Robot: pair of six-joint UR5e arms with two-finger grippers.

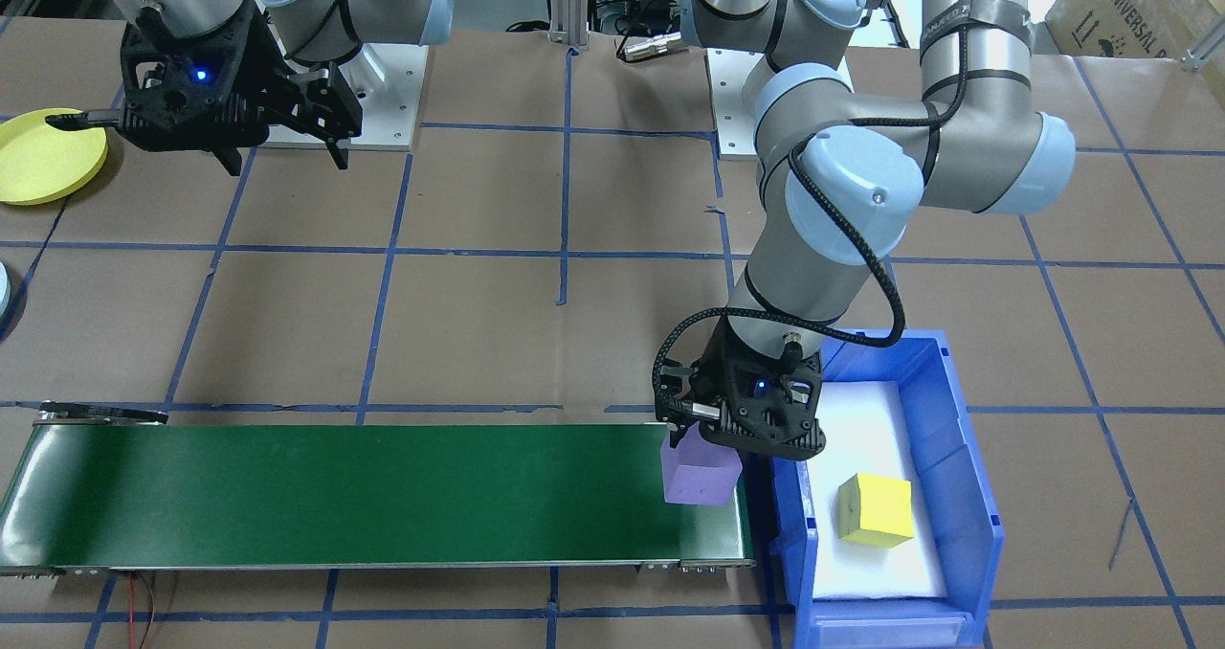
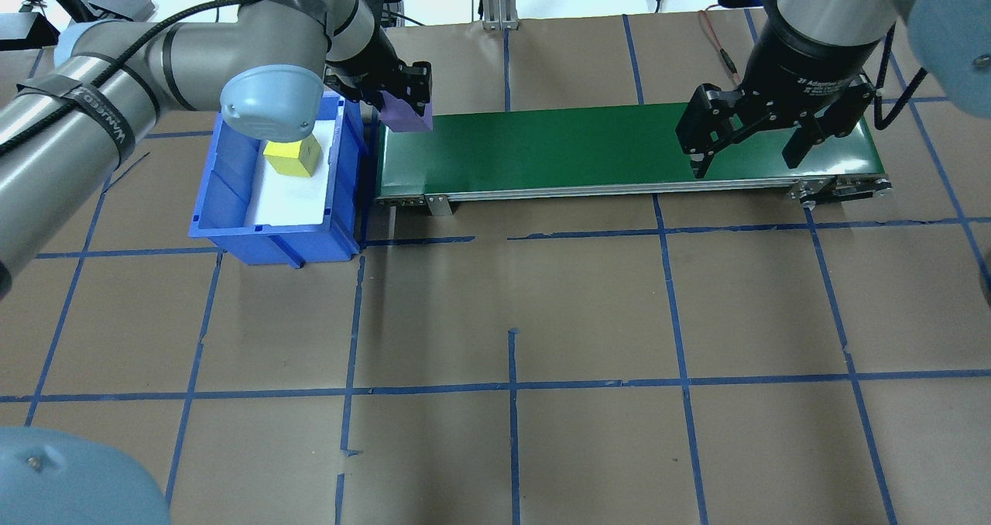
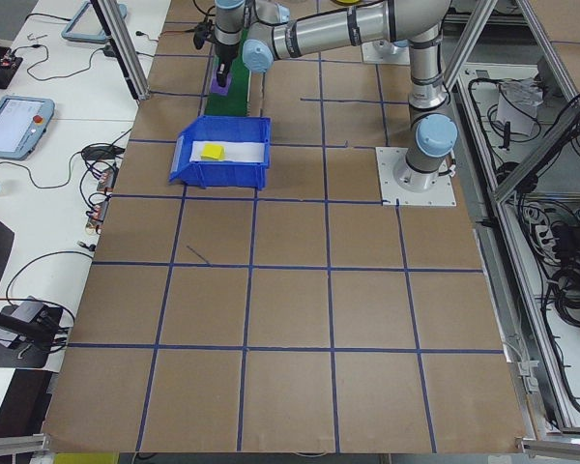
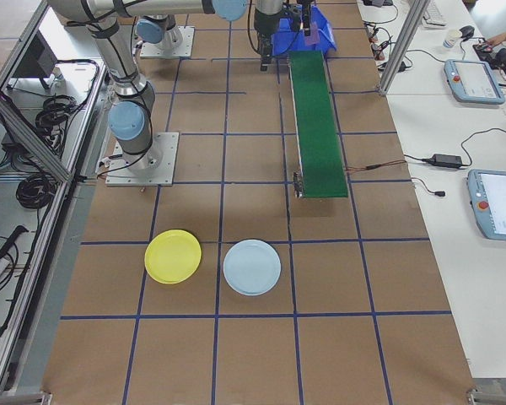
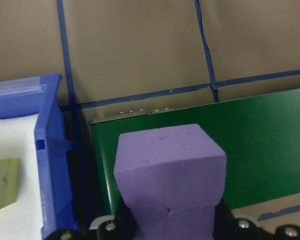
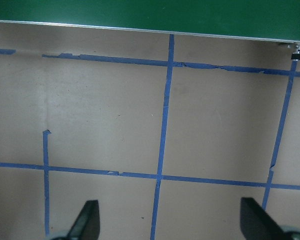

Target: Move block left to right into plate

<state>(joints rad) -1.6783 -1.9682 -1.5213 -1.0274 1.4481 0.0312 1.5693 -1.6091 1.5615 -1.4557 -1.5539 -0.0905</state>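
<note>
My left gripper [image 2: 404, 101] is shut on a purple block [image 1: 699, 477], which it holds over the end of the green conveyor belt [image 1: 364, 496] beside the blue bin [image 1: 976, 467]. In the left wrist view the purple block [image 5: 170, 170] fills the space between the fingers. A yellow block [image 1: 876, 508] lies on white padding inside the bin. The yellow plate [image 1: 43, 156] sits on the table on the robot's right side, past the belt's other end. My right gripper [image 1: 285, 156] hangs open and empty above the table, away from the plate.
A light blue plate [image 4: 251, 267] lies beside the yellow plate [image 4: 173, 256]. The belt [image 2: 619, 145] runs across the far side of the table with nothing lying on it. Blue tape lines grid the brown tabletop. Desks with tablets and cables flank the table's far side.
</note>
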